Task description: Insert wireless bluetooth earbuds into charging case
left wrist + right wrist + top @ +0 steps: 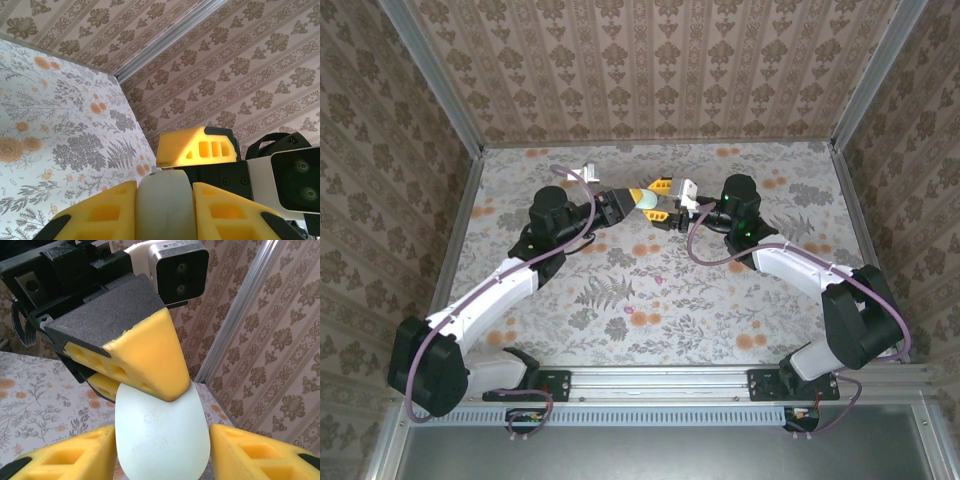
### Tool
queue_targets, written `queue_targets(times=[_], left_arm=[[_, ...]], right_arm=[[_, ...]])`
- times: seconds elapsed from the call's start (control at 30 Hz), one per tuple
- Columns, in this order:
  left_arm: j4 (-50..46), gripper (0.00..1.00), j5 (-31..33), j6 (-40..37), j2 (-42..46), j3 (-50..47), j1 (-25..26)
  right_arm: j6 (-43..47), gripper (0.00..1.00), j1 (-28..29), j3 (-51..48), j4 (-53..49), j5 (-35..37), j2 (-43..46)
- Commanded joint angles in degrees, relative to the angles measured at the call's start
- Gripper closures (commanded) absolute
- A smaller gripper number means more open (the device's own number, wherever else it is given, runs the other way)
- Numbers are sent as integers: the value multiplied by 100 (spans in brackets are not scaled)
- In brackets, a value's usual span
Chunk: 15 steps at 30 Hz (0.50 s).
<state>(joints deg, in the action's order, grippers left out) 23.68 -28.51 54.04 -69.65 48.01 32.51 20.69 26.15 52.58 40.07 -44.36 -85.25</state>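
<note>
The pale mint charging case is held up off the flowered tabletop, pinched tight between the left fingers. The right fingers meet it from the opposite side, one on either flank. Whether they actually press it, I cannot tell.

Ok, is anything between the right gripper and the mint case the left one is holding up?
Nothing visible does. The mint case sits between the right gripper's jaws, held aloft by the left gripper, whose finger lies over its upper part. Whether the right jaws press it is unclear.
</note>
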Motion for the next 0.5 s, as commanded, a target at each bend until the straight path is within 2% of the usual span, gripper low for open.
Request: queue_targets(times=[0.0, 0.13, 0.2, 0.27, 0.33, 0.4, 0.47], left_arm=[[265, 82, -119, 80, 40, 33, -26], [264, 80, -128, 72, 65, 22, -26], [219, 74, -143, 23, 81, 44, -26], [99, 64, -129, -120, 130, 77, -26], [-107, 48, -80, -416, 205, 114, -25], [-468, 29, 11, -937, 311, 209, -33], [-730, 19, 22, -1752, 408, 259, -42]], right_arm=[[109, 47, 30, 167, -17, 28, 17], [111, 55, 30, 169, -45, 96, 28], [44, 58, 30, 180, -97, 103, 77], [-33, 61, 35, 280, -440, -19, 182], [-111, 62, 30, 539, -1206, -167, 287], [-141, 63, 9, 887, -2137, -382, 357], [-85, 63, -50, 1153, -2882, -868, 378]])
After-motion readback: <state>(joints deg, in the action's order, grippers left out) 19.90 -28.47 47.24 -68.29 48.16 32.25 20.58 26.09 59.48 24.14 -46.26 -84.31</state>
